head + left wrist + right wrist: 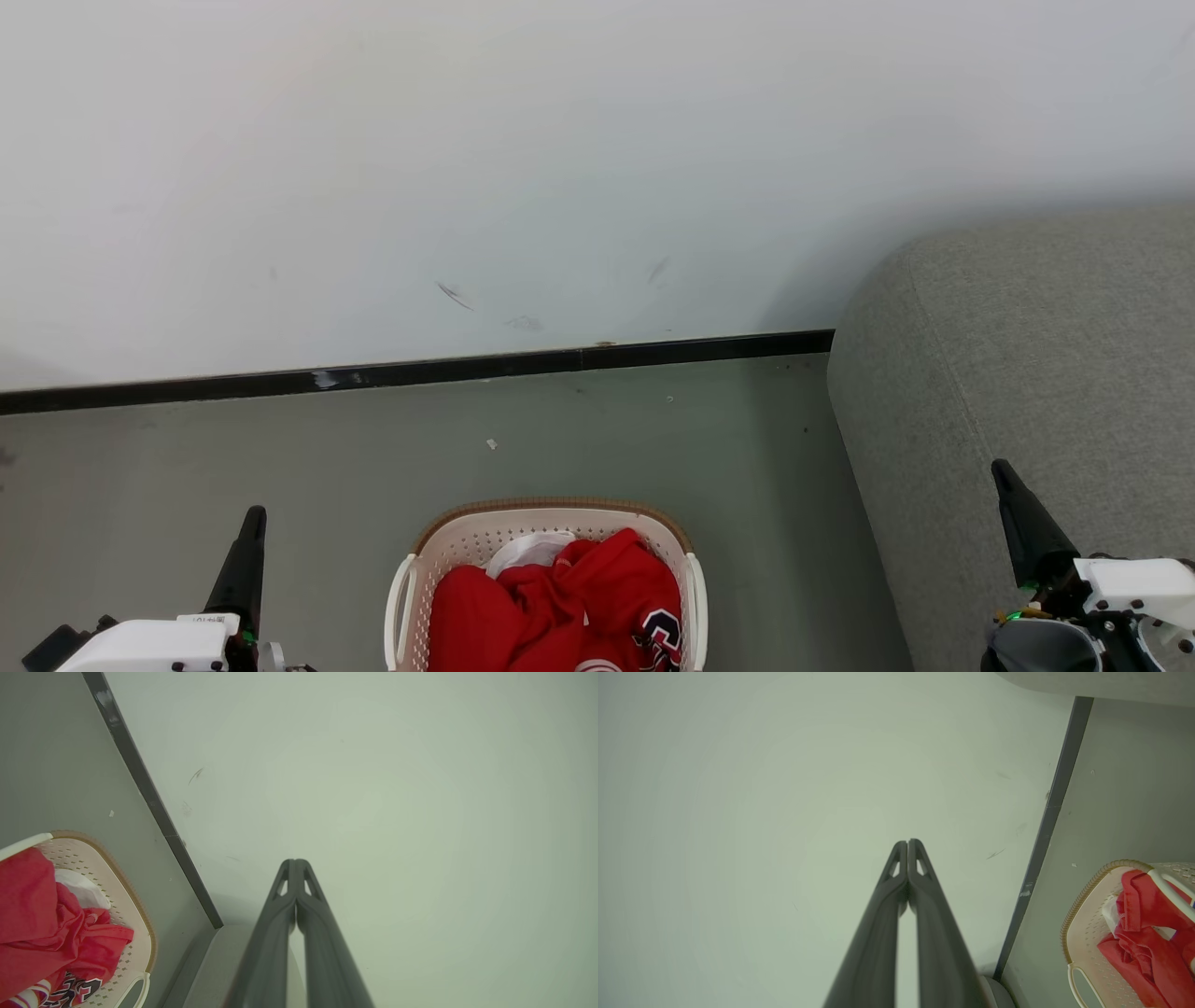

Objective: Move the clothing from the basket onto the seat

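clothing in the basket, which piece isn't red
The single white garment, tucked against the far wall of the oval cream perforated plastic basket; the other soft garments heaped beside it are all bright red, one bearing a navy-and-white logo.

At the bottom centre of the head view, the red clothing (560, 607) in the basket (551, 509) bears a navy letter (661, 633) edged in white, seemingly a C, partly folded under. A sticker (210, 619) on the white housing (149, 646) at lower left is too small to read.
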Controlling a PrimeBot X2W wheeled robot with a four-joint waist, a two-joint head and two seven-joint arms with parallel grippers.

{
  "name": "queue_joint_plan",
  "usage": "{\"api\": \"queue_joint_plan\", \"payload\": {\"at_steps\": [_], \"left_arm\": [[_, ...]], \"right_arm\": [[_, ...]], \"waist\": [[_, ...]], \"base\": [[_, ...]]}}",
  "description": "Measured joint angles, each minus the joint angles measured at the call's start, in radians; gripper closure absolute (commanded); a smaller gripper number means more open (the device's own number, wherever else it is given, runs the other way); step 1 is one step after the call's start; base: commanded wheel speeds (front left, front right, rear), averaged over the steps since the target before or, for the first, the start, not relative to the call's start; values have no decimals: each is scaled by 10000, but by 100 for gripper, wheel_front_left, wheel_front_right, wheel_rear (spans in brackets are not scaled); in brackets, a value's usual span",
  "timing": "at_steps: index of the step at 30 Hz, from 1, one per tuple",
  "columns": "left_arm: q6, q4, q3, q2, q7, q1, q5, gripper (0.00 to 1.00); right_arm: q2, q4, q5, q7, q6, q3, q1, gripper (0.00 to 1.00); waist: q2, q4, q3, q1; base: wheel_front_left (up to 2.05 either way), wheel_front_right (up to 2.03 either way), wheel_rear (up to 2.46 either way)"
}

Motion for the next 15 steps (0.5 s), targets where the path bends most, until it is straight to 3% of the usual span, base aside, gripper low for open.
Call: {"api": "queue_joint_plan", "payload": {"at_steps": [15], "left_arm": [[0,0,0,0,0,0,0,100]], "right_arm": [[-2,0,0,-2,0,4,0,100]], "waist": [[0,0,0,0]], "base": [[0,0,0]]}}
